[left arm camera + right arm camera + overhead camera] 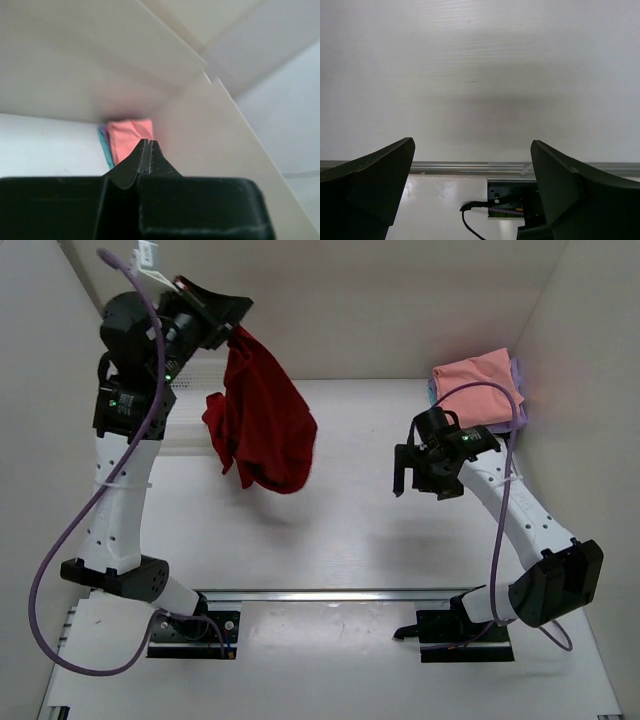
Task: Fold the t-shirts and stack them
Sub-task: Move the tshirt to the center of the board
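Top: left end effector (232,332) up at 11 o'clock, pinching the dark red t-shirt (262,425), which hangs bunched below it. Right end effector (405,475) at 3 o'clock, spread, holding nothing. Folded stack at 2 o'clock on the desk (350,540), salmon pink shirt (475,378) on top.
Left wrist: fingers (135,165) pressed together, salmon pink shirt beyond them.
Right wrist: jaws spread over the desk.

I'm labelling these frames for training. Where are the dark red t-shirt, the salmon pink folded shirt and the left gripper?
dark red t-shirt (265,425): top view, middle of the hanging cloth.
salmon pink folded shirt (475,368): top view, centre of its upper face.
left gripper (149,145): left wrist view, where the shut fingertips meet.
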Tool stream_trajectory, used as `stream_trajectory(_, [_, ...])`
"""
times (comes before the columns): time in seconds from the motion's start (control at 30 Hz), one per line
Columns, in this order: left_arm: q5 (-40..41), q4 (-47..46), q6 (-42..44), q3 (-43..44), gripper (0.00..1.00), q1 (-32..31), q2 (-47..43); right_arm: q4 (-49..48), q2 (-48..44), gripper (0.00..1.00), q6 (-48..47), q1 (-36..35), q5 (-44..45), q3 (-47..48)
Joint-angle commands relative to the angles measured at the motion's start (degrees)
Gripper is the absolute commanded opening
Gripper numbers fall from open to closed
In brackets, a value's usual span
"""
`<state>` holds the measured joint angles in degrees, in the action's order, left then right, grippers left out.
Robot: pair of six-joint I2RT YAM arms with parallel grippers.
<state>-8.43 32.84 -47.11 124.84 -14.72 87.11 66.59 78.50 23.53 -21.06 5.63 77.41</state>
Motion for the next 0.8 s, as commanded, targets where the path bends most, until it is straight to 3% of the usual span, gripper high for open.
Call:
stream_trajectory(0.0, [-8.81,0.99,-3.96,-8.6,0.0,-4.6,1.41,-5.76,-2.99,0.99,0.37,-1.0,-2.45,-2.61])
stream_trajectory(0.03, [-8.02,0.56,-3.43,-11.25,0.0,-4.7,-0.43,-6.29,-3.44,0.99,-0.23,-1.0,-3.07,-3.74])
stream_trajectory(0.1, [-6.87,-0.14,-3.59,-25.8,0.0,-2.96,-4.21,-7.95,-4.58,0.99,-0.41,-0.83,-5.09,-4.89])
stream_trajectory(0.2, [-13.09,-3.3,-5.53,-41.72,0.0,3.36,-7.3,-8.84,-4.58,0.99,-1.2,-0.48,-7.55,-5.86])
stream_trajectory(0.27, [-15.82,-3.57,-5.45,-46.59,0.01,5.4,-8.62,-9.28,-3.36,0.99,-2.17,-0.3,-9.05,-5.17])
stream_trajectory(0.53, [-15.48,-1.99,-4.13,-49.34,0.03,4.17,-8.98,-18.68,2.43,0.99,-1.03,-3.11,-22.83,-2.43])
stream_trajectory(0.73, [-16.45,-0.67,-3.42,-50.65,0.04,5.23,-9.68,-23.69,8.15,0.99,-1.99,-13.12,-19.79,-4.62])
stream_trajectory(0.77, [-16.53,-0.24,-3.51,-50.83,0.05,5.66,-9.51,-25.35,9.03,0.92,-2.08,-14.96,-18.65,-5.15])
